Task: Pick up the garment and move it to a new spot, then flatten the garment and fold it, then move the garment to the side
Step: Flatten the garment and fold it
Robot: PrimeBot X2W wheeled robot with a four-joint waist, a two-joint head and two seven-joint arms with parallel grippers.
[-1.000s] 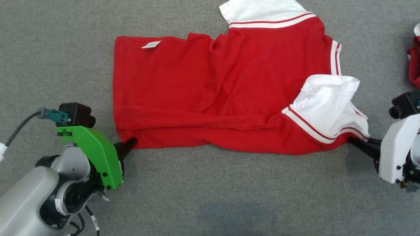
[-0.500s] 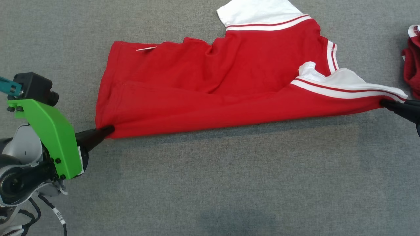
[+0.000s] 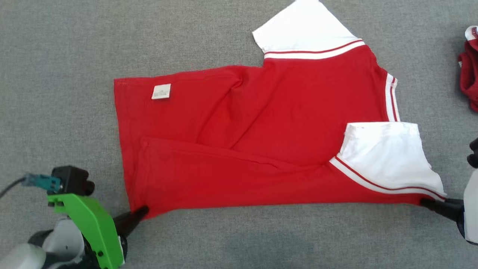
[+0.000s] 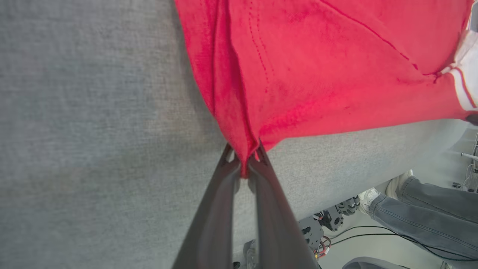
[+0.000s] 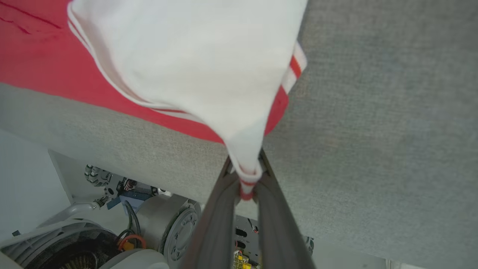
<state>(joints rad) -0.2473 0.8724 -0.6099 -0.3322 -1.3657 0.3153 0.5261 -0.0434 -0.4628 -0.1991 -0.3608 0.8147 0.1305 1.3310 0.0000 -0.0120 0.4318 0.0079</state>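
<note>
Pinching garment [image 3: 261, 130] corners (near edge), left tool [image 3: 143, 212] and right tool [image 3: 424, 203] flank it.

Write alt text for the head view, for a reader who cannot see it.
A red shirt with white sleeves lies spread on a gray surface, its near edge pinched by the left gripper at the hem corner and the right gripper at the sleeve. Another dark red cloth lies at the right edge.

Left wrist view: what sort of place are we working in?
Probably a robotics lab: a grey cloth-covered table, cables and robot parts below its edge, and a person in jeans close by.
</note>
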